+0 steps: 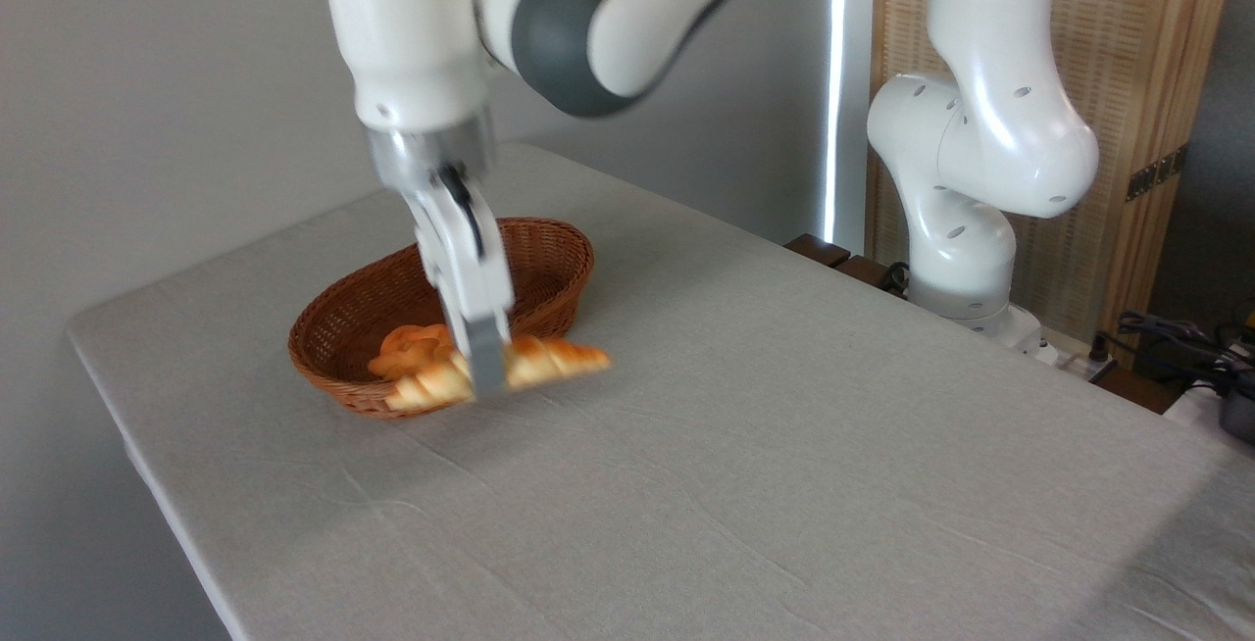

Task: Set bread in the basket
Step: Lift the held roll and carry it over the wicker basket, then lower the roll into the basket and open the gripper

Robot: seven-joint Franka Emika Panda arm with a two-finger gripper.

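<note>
The long braided bread (549,359) hangs level in the air, blurred, in front of the near rim of the basket. My gripper (483,376) is shut on the loaf's middle, its near finger (485,357) covering that part. The oval reddish-brown wicker basket (549,254) sits on the table behind and to the left of the loaf. The loaf's left end overlaps the basket's near rim in this view; its right end sticks out past the rim over the cloth. Whether the loaf touches the rim I cannot tell.
A small round orange bun (412,347) lies inside the basket at its near left. The grey cloth-covered table (784,445) stretches wide to the right and front. The arm's white base (966,259) stands at the far right edge, with cables (1177,337) beside it.
</note>
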